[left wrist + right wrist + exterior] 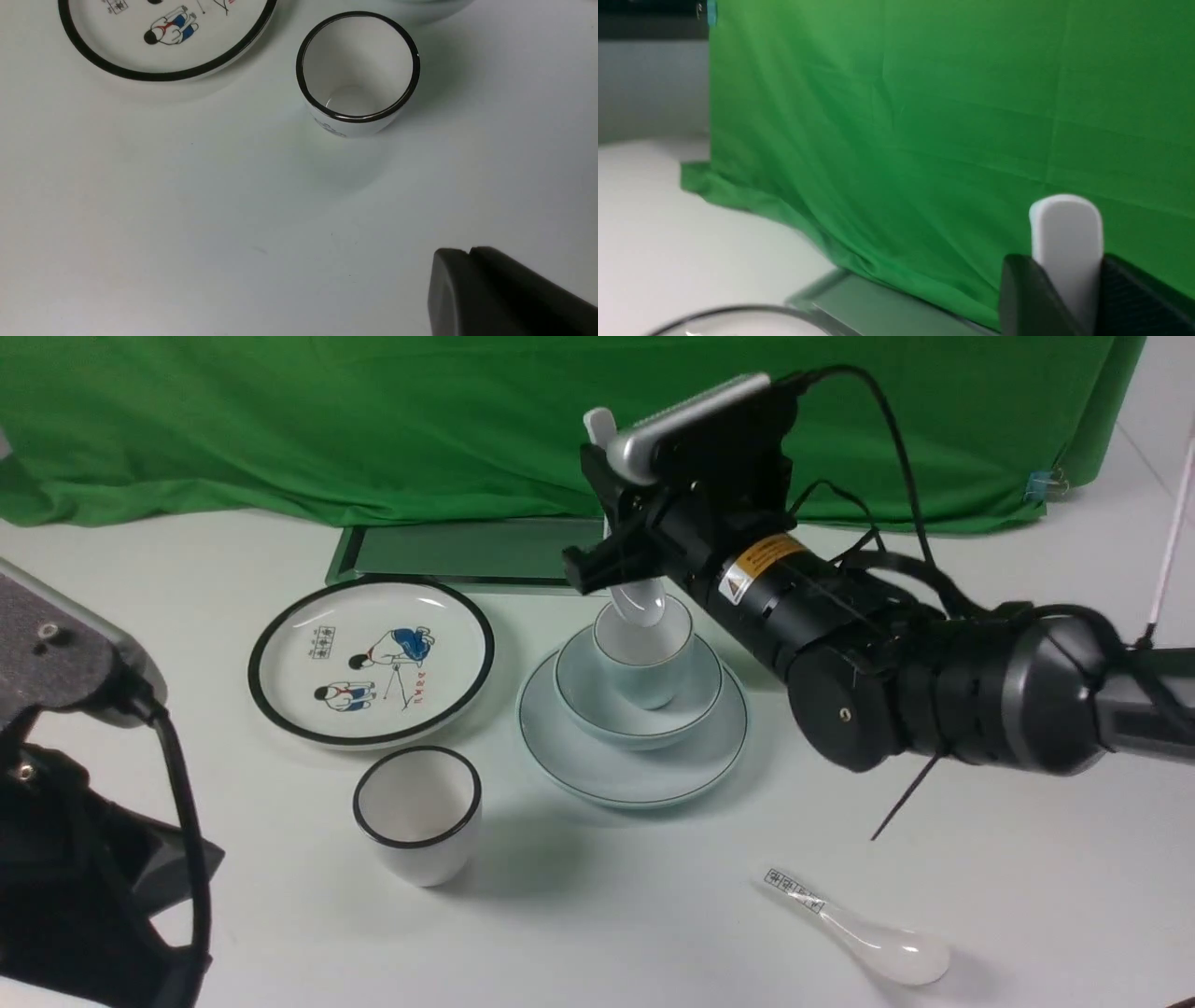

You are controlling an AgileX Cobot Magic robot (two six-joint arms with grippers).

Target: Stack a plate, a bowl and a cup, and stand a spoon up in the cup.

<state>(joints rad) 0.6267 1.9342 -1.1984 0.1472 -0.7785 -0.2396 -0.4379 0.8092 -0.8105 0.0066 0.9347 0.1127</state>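
Front view: spoon (642, 602) scoop-end in cup (653, 677) mouth, frame centre.
Right gripper (616, 527): clamped on handle.
Left gripper (467, 256): closed, empty.
Handling: judged rigid, slick, brittle; hold mid-handle.

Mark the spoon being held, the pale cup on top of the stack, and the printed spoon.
held spoon (642, 605): front view, its scoop inside the cup.
cup (646, 683): front view, its front wall.
printed spoon (898, 956): front view, its scoop.
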